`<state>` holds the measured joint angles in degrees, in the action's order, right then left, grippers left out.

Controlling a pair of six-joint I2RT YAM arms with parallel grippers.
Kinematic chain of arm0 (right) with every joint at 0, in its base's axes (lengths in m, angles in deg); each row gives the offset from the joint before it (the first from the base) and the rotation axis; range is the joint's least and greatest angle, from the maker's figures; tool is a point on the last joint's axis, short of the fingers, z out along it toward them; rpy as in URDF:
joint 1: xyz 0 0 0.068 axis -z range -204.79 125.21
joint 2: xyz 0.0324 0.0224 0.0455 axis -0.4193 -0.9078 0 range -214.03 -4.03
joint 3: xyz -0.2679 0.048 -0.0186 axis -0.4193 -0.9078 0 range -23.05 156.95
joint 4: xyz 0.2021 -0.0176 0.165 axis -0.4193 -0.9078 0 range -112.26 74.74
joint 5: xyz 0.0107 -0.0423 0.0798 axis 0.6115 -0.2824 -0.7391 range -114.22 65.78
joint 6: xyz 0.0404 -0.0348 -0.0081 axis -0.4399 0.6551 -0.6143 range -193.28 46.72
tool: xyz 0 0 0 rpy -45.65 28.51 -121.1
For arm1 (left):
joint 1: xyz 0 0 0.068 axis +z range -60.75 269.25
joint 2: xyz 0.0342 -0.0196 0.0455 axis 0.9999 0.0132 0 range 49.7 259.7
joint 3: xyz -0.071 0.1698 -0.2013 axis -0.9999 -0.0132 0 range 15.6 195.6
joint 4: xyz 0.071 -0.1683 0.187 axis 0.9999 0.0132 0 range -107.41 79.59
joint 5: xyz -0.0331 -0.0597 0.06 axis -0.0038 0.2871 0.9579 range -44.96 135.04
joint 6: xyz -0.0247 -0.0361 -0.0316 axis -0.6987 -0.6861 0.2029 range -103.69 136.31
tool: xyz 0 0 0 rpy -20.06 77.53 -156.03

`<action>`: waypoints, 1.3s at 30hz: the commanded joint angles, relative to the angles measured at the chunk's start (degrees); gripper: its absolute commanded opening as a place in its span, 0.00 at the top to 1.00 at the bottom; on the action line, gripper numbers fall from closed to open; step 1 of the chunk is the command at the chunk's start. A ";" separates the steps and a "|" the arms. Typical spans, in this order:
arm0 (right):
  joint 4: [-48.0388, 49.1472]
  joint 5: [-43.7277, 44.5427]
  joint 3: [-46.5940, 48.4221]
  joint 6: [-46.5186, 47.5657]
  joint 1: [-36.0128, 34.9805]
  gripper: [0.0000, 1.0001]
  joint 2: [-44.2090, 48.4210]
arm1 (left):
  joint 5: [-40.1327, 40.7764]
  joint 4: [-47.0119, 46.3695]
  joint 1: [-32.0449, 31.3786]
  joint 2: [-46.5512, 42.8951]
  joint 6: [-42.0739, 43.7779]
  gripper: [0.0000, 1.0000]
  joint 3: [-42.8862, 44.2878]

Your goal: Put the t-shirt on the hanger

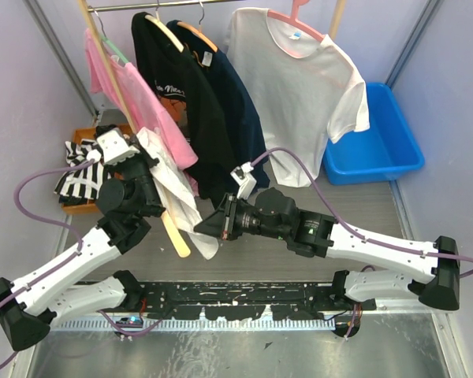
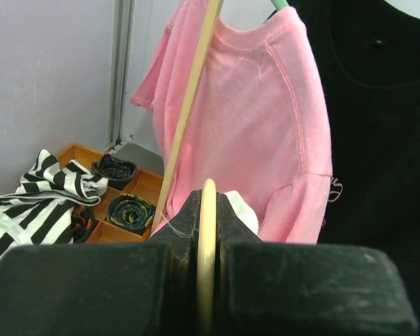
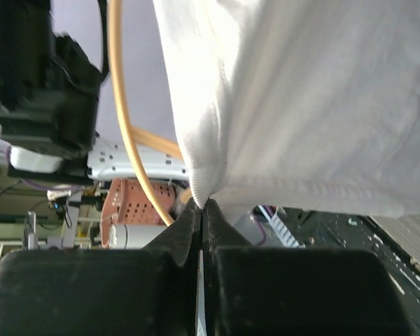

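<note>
The white t-shirt point(image 1: 176, 187) hangs loosely over the light wooden hanger point(image 1: 176, 239), which tilts down toward the table in the top view. My left gripper point(image 1: 148, 164) is shut on the hanger point(image 2: 208, 231), whose rounded edge stands between the jaws; a bit of the white t-shirt point(image 2: 243, 209) shows just behind. My right gripper point(image 1: 209, 226) reaches in from the right and is shut on a ribbed edge of the t-shirt point(image 3: 287, 98), pinched at the fingertips point(image 3: 203, 204). The hanger's curved arm point(image 3: 121, 105) runs to the left of the cloth.
Behind, a rack holds a pink t-shirt point(image 1: 138, 102), dark shirts point(image 1: 209, 102) and another white t-shirt on a pink hanger point(image 1: 299, 87). A slanted wooden rack pole point(image 2: 189, 105) is close. A blue bin point(image 1: 378, 142) sits back right, an orange tray with striped cloth point(image 1: 79, 169) back left.
</note>
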<state>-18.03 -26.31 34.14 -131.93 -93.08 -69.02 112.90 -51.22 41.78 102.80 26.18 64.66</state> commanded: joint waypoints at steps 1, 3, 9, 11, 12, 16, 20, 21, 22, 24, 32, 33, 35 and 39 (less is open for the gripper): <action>2.09 -5.82 -2.17 0.82 -2.19 0.99 1.55 | -0.71 -8.80 0.73 1.23 1.09 1.00 2.12; 2.44 -6.89 -2.73 0.98 -3.43 0.99 1.09 | -1.00 -9.56 0.95 2.13 1.29 1.00 2.84; 3.46 -7.14 -3.76 1.04 -7.32 0.99 0.28 | -1.15 -12.87 1.40 4.36 4.26 1.00 4.46; 3.72 -6.96 -4.38 0.83 -7.86 0.99 0.90 | -1.17 -13.97 1.74 4.63 4.94 1.00 4.38; 3.65 -7.12 -4.64 0.71 -8.01 0.99 1.16 | -1.22 -14.02 2.01 4.72 4.98 1.00 4.26; 5.87 -8.88 -6.35 -0.86 -8.29 0.99 1.90 | -1.38 -15.08 3.03 5.11 5.42 1.00 4.11; 8.78 -11.05 -7.30 -2.53 -8.74 0.99 1.23 | -1.75 -15.81 3.78 5.56 5.09 1.00 4.34; 9.93 -11.54 -7.61 -3.11 -8.78 0.99 0.99 | -1.80 -15.81 4.01 5.64 5.14 1.00 4.48; 11.09 -12.21 -7.95 -3.66 -8.79 0.99 0.76 | -1.84 -15.88 4.16 5.79 5.20 1.00 4.62; 12.43 -12.79 -8.25 -4.45 -8.87 0.99 0.69 | -2.01 -16.18 4.70 6.00 5.33 1.00 4.73; 16.57 -15.99 -8.36 -7.21 -9.55 0.99 -0.81 | -3.09 -17.50 6.47 7.18 5.95 1.00 5.94; 17.18 -16.32 -8.36 -7.57 -9.69 0.99 -1.03 | -3.29 -17.53 6.61 7.44 6.06 1.00 6.37; 18.30 -16.84 -8.34 -8.39 -9.92 0.99 -1.36 | -3.47 -18.19 6.84 8.13 6.68 1.00 6.83; 19.66 -17.22 -8.73 -10.21 -10.01 0.99 -1.05 | -3.77 -20.50 7.08 9.52 8.57 1.00 7.37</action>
<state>-1.50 -30.99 25.75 -138.77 -99.31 -71.41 112.90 -61.77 46.66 111.17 34.25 68.59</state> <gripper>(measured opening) 0.041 0.063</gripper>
